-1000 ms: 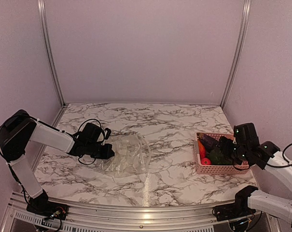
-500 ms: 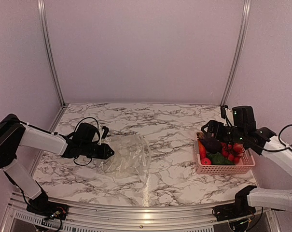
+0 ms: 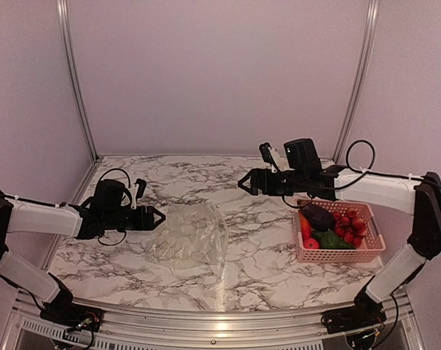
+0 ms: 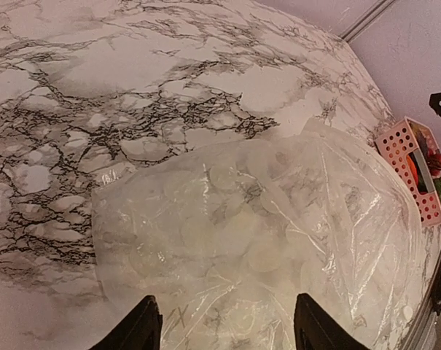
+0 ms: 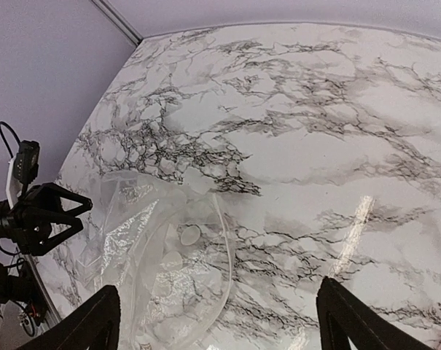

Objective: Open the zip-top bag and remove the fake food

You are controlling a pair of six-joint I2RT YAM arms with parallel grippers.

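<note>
The zip-top bag (image 3: 191, 237) lies on the tabletop (image 3: 264, 219), 9 o'clock from the basket (image 3: 337, 255) of fake food (image 3: 329, 237). Left wrist: left end effector (image 4: 226, 300) spread at the bag's edge. Right wrist: right end effector (image 5: 219, 284) spread, bag at 8 o'clock.

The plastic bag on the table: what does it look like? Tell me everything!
The zip-top bag is clear, crinkly plastic, roughly square, lying crumpled on the marble table, left of centre. Nothing coloured shows inside, only pale round marks. A thin whitish strip curves along one side. The open left gripper points at its left edge; contact is unclear.
</note>
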